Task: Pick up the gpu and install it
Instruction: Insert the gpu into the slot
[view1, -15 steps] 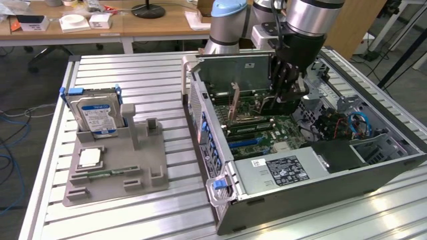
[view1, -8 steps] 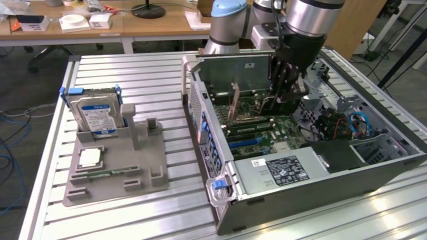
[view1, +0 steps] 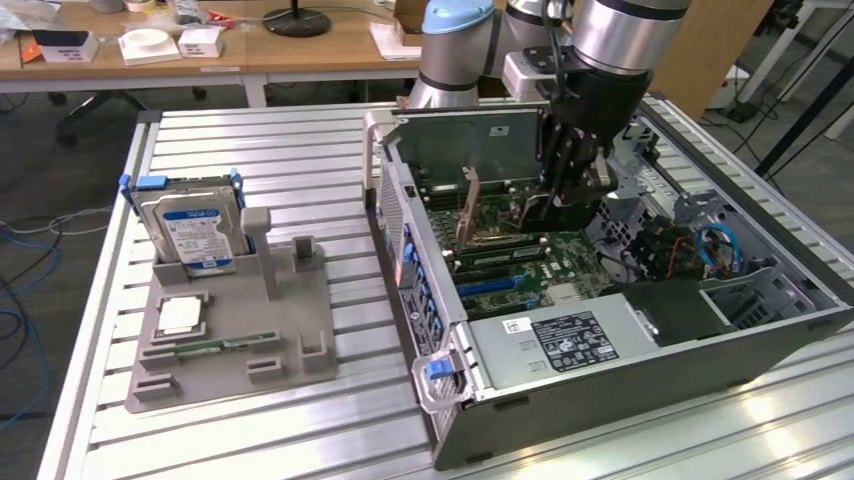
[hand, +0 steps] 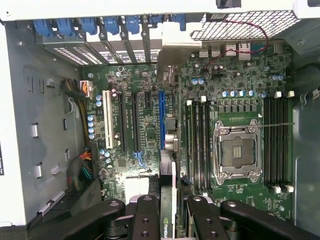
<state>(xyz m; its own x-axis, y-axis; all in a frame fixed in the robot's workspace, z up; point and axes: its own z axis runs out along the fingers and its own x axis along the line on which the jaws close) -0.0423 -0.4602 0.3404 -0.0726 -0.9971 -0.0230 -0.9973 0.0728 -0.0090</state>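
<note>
The tool (hand: 171, 200) was seen closed on the graphics card (hand: 166, 226), one finger pressed to each flat face; the card was held on edge inside the open computer case (view1: 641, 395), above the motherboard (hand: 145, 107) and apart from it, roughly in line with the long blue slot (hand: 161, 120); whether it was exactly over that slot could not be told. In the exterior view the case lay on the counter (view1: 267, 140) with its open side up, and the arm reached down into it from twelve o'clock; at nine o'clock from the case a hard drive (view1: 194, 228) stood upright in a grey holder (view1: 247, 335).

The card was judged light and stiff, yet fragile: a thin board that should not be bent, twisted or knocked on the case walls. Its smooth faces were thought likely to slip under a push. A hold across both faces near the upper edge, about mid-length, was judged best, so that the bracket end would not tip it; the connector edge was best left untouched.
</note>
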